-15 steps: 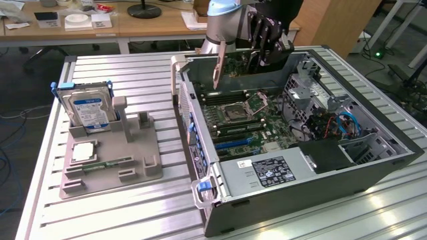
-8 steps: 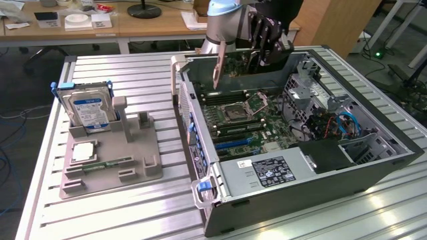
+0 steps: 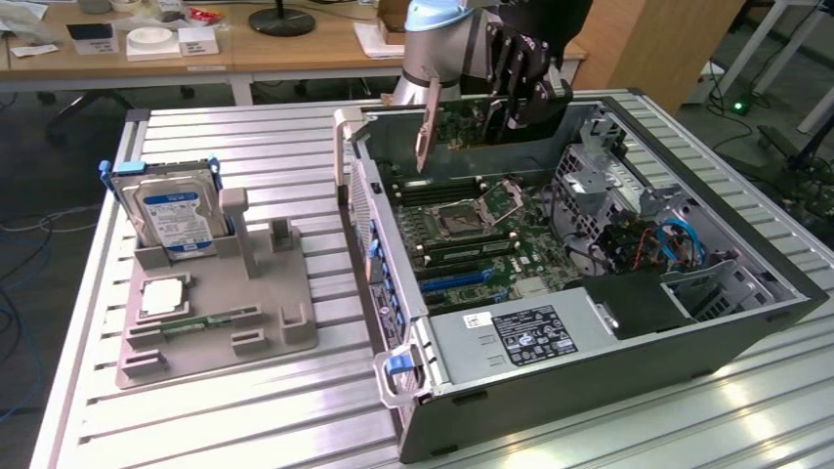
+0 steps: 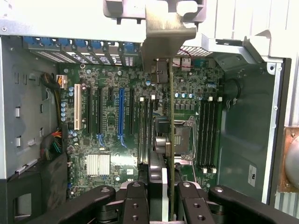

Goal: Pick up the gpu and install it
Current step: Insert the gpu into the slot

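beige metal bracket [image 3: 427,137] marks one end of the gpu [image 3: 463,115], which hangs on edge above the rear of the open computer case [image 3: 729,327]. the end effector [image 3: 528,93] is clenched on the card's opposite end.

finding: pick-up done, installation not done. in the wrist view the gpu [image 4: 171,140] runs edge-on between the fingers [image 4: 135,203]. it sits clear of the motherboard [image 4: 107,135] and in no socket. it appears to line up over the processor socket [image 4: 180,135], beside the memory slots [image 4: 208,130]. the white slot [image 4: 77,107] and blue slot [image 4: 121,112] lie apart to one side, both empty.

surroundings: a grey fixture [image 3: 261,327] on the slatted metal surface [image 3: 234,420] carries the hard drive [image 3: 176,217] and a memory stick [image 3: 209,319], well apart from the case.

obstructions, judged: case rear wall [image 3: 391,122] near the bracket, drive cage [image 3: 600,171], blue cables [image 3: 678,244] and power supply [image 3: 521,337] crowd the interior.
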You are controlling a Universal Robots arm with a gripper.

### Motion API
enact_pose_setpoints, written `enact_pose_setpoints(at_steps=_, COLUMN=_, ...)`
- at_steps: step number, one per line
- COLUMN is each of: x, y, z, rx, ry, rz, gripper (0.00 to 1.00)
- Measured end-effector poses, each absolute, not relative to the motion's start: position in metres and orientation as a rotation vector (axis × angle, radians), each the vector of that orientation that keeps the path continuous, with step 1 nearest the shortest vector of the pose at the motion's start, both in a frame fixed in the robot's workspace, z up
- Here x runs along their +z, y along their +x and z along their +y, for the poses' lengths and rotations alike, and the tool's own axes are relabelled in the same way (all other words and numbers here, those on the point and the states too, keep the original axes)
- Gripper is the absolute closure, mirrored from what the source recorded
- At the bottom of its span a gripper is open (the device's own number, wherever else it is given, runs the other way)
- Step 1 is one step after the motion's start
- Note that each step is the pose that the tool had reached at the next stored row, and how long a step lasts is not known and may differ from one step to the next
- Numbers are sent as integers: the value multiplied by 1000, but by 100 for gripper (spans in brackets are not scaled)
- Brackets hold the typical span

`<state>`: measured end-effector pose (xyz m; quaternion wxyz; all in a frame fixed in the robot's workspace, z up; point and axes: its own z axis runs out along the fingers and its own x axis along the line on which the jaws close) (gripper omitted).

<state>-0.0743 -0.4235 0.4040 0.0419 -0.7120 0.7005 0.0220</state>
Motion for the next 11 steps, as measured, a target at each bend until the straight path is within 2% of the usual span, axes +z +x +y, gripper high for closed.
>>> enact_pose_setpoints(at_steps=11, x=404, y=-74, z=-424, rx=66, ry=-2158, rz=2165, gripper=72)
